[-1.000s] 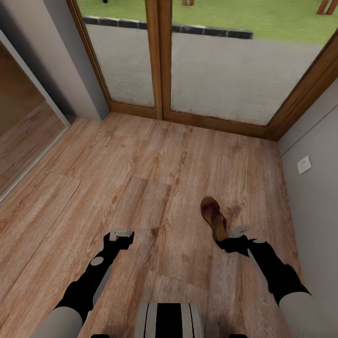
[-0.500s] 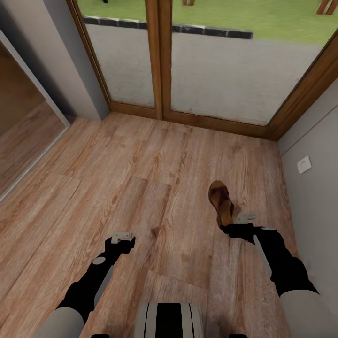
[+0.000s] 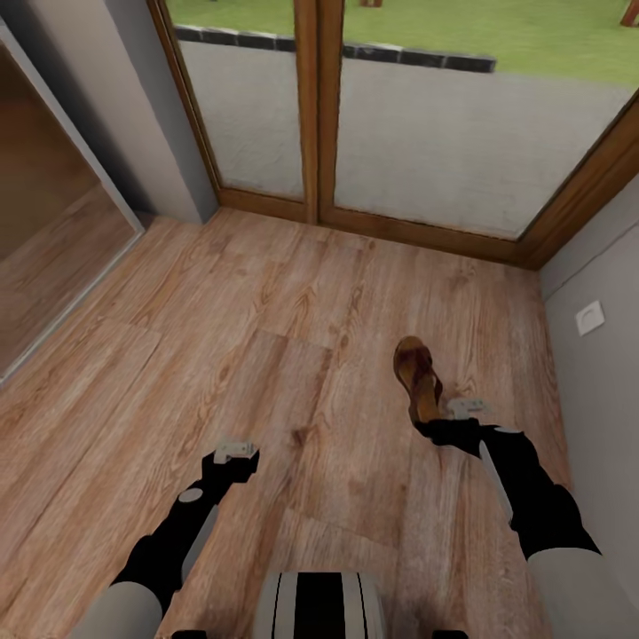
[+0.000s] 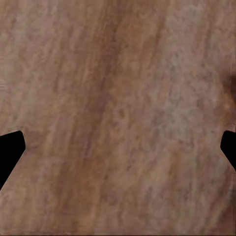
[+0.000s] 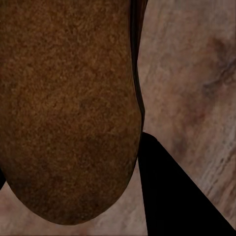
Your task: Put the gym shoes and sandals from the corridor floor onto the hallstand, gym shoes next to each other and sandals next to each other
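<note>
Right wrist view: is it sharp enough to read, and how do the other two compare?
Right wrist view: the sandal sits so close it is a soft brown mass, a black finger beside it. Left wrist view: floor grain smeared, no shadows. Head view: evenly lit, the sandal crisp, walls bowed by the wide lens.

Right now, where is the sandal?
In the head view the sandal is at the right, its heel end at the right gripper, above the corridor floor near the glass doors.

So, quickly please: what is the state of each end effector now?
Left end effector: open, holding nothing.
Right end effector: shut on the sandal, at its heel end.
</note>
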